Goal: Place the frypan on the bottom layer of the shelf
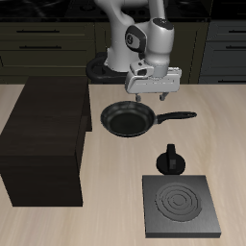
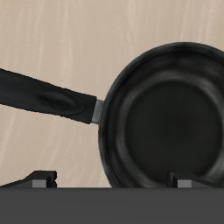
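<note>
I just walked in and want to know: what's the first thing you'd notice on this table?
The round black frypan sits in the middle of the table with its long handle sticking out sideways, and the robot's claw hangs right above it. Beside the pan stands the big dark shelf. Nearer the table's front edge are a small black stove knob and a square grey plate with rings.

tool (image 1: 154,97) hovering, fingers apart | frypan (image 1: 128,118) just beneath on worktop (image 1: 115,207) | shelf (image 1: 43,139) beside, apart
</note>
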Controlling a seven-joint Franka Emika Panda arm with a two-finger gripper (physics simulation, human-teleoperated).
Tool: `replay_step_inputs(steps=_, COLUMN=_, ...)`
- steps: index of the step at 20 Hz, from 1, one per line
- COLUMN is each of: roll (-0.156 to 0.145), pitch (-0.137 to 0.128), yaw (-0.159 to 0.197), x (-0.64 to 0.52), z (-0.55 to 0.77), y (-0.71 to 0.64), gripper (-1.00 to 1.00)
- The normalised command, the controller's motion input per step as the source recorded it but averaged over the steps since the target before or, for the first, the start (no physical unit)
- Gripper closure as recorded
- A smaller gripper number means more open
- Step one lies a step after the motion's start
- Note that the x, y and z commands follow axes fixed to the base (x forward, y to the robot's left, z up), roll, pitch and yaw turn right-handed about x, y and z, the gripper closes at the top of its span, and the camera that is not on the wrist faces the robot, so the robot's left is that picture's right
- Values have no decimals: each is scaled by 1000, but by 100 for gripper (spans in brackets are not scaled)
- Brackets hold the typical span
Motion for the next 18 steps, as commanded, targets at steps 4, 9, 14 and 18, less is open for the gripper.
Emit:
replay_step_inputs(steps=4, roll=12, pitch=37, yaw=26, x=10, z=-283, y=22, gripper=-100)
replay_step_inputs(steps=9, roll=3, pitch=24, yaw=28, x=64, z=-209, y=-53, gripper=-100)
replay_step_inputs(steps=14, roll=5, pitch=20, yaw=-3, x=91, z=-161, y=-39, gripper=-100)
replay_step_inputs(steps=18, roll=-11, pitch=19, yaw=12, x=121, z=-165, y=-72, gripper=-100)
